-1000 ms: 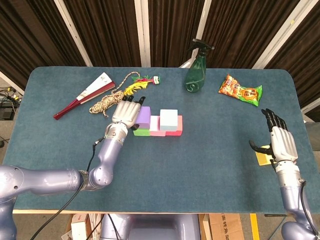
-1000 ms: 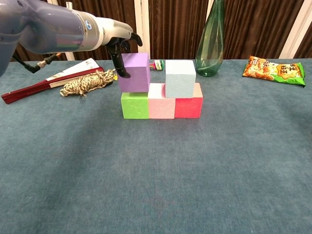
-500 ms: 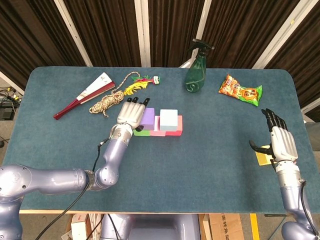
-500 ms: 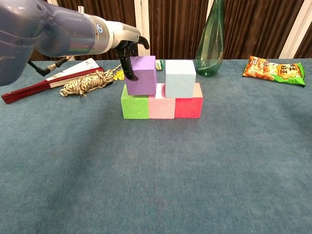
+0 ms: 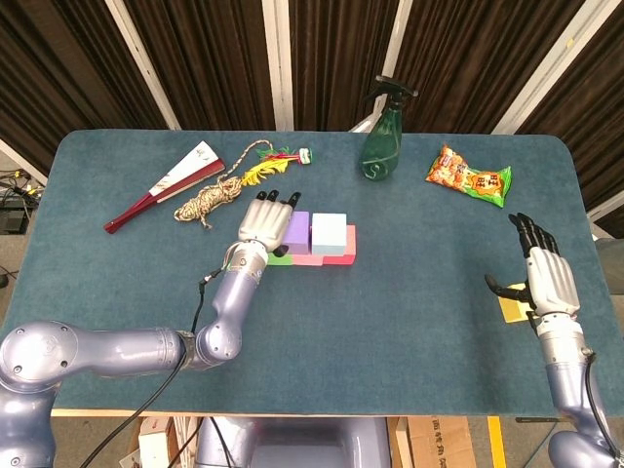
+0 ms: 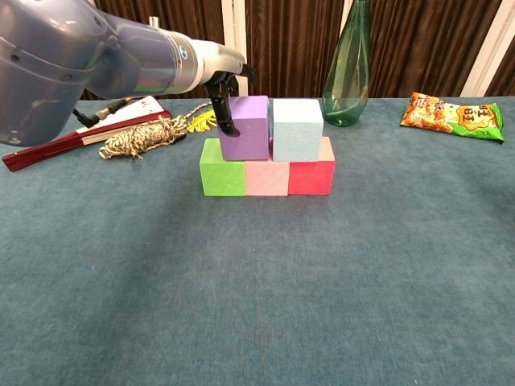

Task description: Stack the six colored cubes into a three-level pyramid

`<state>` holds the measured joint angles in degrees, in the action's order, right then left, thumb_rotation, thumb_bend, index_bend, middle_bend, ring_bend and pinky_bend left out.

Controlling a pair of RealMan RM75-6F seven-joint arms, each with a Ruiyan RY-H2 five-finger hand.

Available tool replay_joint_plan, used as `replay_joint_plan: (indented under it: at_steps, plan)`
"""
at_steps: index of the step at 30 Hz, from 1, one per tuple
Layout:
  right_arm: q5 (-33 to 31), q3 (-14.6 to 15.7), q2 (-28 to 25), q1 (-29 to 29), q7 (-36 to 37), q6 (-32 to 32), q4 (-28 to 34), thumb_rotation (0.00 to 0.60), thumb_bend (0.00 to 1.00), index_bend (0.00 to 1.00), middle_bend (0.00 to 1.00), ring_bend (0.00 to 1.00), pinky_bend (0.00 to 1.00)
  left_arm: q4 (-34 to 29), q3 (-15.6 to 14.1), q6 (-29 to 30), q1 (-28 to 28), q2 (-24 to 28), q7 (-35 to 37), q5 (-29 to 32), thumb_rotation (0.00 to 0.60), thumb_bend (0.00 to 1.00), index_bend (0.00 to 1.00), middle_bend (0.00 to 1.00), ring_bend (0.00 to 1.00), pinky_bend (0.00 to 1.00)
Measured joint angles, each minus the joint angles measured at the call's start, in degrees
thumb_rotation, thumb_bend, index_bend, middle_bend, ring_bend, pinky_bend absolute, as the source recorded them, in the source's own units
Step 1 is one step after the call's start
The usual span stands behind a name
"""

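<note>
Since a second ago I have carried the purple cube [image 6: 246, 127] rightward, from over the green cube [image 6: 220, 178] to a spot over the seam between green and the pink cube [image 6: 266, 178], right up beside the light blue cube [image 6: 297, 129]. My left hand [image 5: 265, 220] grips it, with dark fingers [image 6: 223, 107] running down its left face in the chest view and others curled over its top and far side; I cannot tell whether its underside rests on the bottom row. It is a plain matte purple block with sharp edges, upright and square to the row. Relative to the pink cube, green sits touching on the left, the red cube [image 6: 312, 178] touching on the right, and light blue sits above toward red. My right hand [image 5: 542, 275] hovers far right of the pink cube, fingers spread and holding nothing, over a yellow cube [image 5: 512, 309] on the table [image 5: 390, 322].
</note>
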<state>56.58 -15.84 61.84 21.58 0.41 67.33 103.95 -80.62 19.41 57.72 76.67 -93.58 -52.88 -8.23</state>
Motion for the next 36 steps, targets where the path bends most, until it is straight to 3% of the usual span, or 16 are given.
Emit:
replay_joint_plan:
  at_steps: [18,27,36]
  plan:
    - [-0.3,0.0,0.2,0.1,0.0,-0.4,-0.4,0.6,0.3,0.0,0.0,0.0,0.04,1.4,0.2,-0.8,0.7,-1.4,0.3,0.3,0.6,0.39,0.04,0.33,0.09,0.12]
    - [-0.4,0.0,0.2,0.1,-0.1,-0.6,-0.4,0.6,0.3,0.0,0.0,0.0,0.04,0.9,0.0,-1.0,1.0,-1.0,-0.9,2.2,0.6,0.25,0.0,0.18,0.09,0.12]
    - [-0.6,0.1,0.2,0.1,-0.4,-0.8,-0.4,0.6,0.3,0.0,0.0,0.0,0.04,-0.1,0.1,-0.9,0.7,-0.1,-0.2,2.2,0.6,0.19,0.0,0.06,0.06,0.11]
